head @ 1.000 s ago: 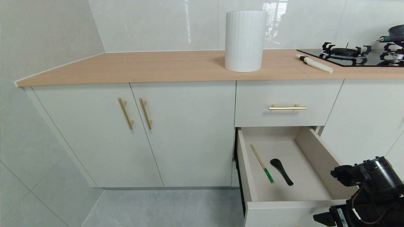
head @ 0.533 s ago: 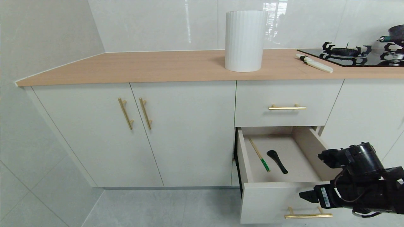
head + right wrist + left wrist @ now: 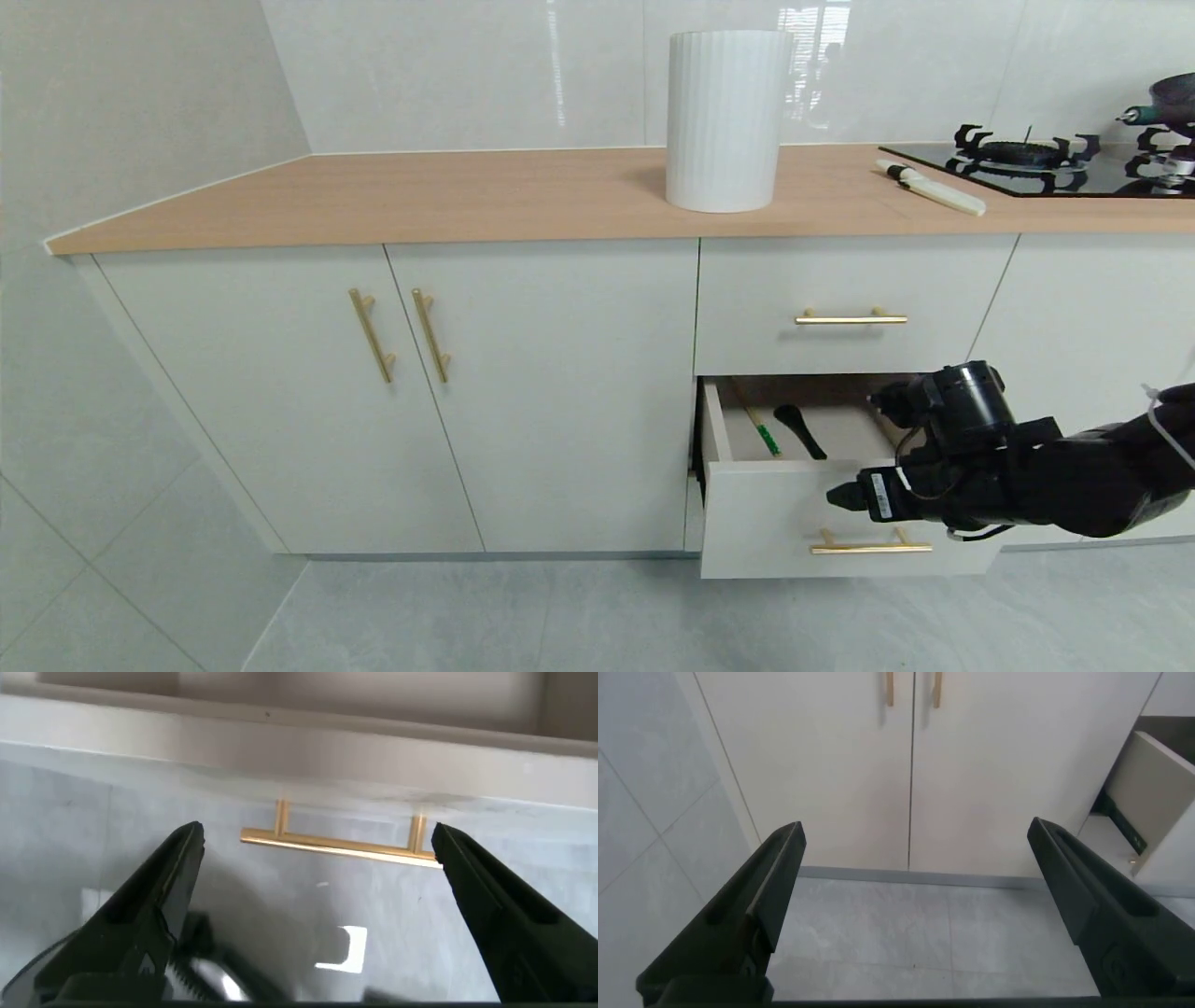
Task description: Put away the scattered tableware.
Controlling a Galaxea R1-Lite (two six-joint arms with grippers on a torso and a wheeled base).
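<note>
At the left of the head view stood two cupboard doors (image 3: 401,392), shut, with gold handles. The left gripper (image 3: 915,915) hung low in front of those doors, above the grey floor (image 3: 906,933), with its two fingers spread wide and nothing between them. In the upper middle a tall white pot (image 3: 720,121) sat on the wooden counter (image 3: 420,196). Below it and a bit to the right, the middle drawer (image 3: 766,523) stuck out about halfway. Inside it lay the chopsticks (image 3: 758,427) and, just beside them, the black spoon (image 3: 800,431) (most of their length showed). Both looked light, hard and smooth, so they would likely slide or roll if the drawer bumped hard. The right gripper (image 3: 845,496) was at the drawer's white front, just above the gold handle (image 3: 870,547). Its fingers were spread wide too, pinching nothing, and the handle (image 3: 341,845) sat ahead of them. The drawer looked stiff and should slide straight, so a soft push on the flat front, near the middle, seemed the best way to move it. At the upper right a pale knife (image 3: 929,187) lay on the counter beside the black stove (image 3: 1027,163). It looked thin and light, maybe sharp, so the handle end seemed the safe place to hold it.
</note>
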